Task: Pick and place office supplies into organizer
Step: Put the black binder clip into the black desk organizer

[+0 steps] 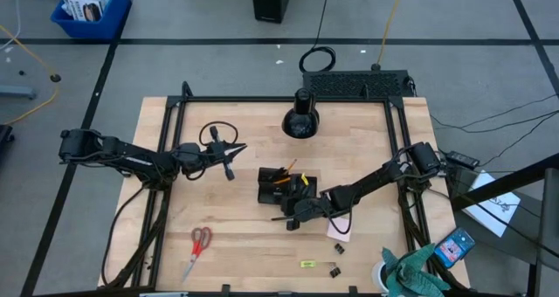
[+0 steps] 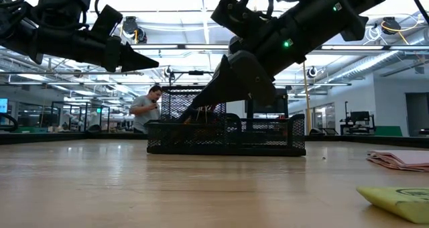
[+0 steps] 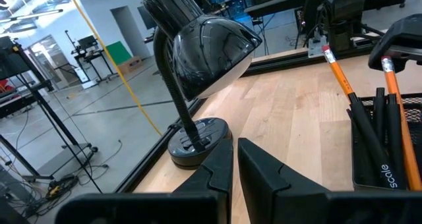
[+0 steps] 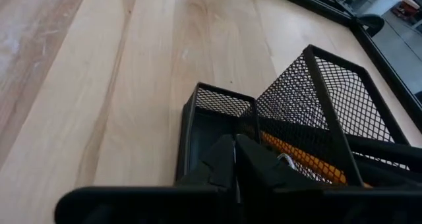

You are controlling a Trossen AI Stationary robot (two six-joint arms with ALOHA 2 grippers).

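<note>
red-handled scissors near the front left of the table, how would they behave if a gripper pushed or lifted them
The red-handled scissors lie flat and alone on the wooden table, so a push would probably slide or spin them, not roll them. They look stiff. Lifted by one handle, the blades might swing open.

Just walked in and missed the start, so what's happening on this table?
The robot is sorting office supplies into the black mesh organizer. Its right hand is down at the organizer, which already holds orange pencils. The left hand hangs shut and empty. The scissors and pink sticky-note pad remain on the table.
</note>
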